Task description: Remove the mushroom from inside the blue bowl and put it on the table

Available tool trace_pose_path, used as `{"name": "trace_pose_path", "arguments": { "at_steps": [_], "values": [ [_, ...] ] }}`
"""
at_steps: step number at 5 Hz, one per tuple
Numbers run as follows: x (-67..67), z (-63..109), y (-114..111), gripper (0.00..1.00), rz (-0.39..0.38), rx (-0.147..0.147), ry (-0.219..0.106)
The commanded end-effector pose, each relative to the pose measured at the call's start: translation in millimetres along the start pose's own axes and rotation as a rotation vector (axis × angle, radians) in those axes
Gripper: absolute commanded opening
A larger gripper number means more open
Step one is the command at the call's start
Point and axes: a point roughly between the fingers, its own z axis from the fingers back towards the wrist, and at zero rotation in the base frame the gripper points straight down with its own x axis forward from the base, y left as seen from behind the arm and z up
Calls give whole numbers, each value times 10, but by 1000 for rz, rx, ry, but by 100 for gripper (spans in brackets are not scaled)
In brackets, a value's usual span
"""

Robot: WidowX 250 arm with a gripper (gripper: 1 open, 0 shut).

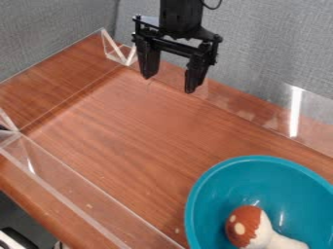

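Across most of the view, the table (124, 131) — reddish-brown, wood-grained, with the grain on a slant from upper left to lower right. Behind it, a grey, finely speckled backdrop (279, 44), with a corner at the upper left. Along the table's borders, low clear acrylic walls (97, 199), bright with glare in a few places, notably at the far right and near the top left.

In the lower right corner, the blue bowl (215, 190), teal-blue, round and glossy inside, cut off by the right and bottom edges of the view. Upright on the table, open side up.

At the top, a little right of centre, the black gripper (173, 73), pointed down over the far part of the table. Jaws wide open, one finger on each side of a broad gap, with nothing in hold. Well apart from the bowl, and touching neither it nor the mushroom.

At the lower left, partly cut off, a dark object (16, 239), too incomplete to name.

Smallest of all, the mushroom (247, 227), inside the bowl and on its side — orange-red cap with pale spots toward the left, thick cream-white stem toward the lower right.
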Motion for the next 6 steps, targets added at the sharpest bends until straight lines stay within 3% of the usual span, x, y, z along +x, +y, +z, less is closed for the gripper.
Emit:
{"name": "trace_pose_path", "arguments": {
  "at_steps": [1, 2, 4, 5, 6],
  "values": [
    [-7, -65, -39, 100, -4, -3, 14],
    [-115, -145, -295, 100, -40, -17, 14],
    [-348, -236, -1086, 100, -192, -18, -15],
    [-372, -329, -1347, 100, -225, -18, -30],
    [-407, -479, -1433, 100, -235, -19, -18]
  ]
}}
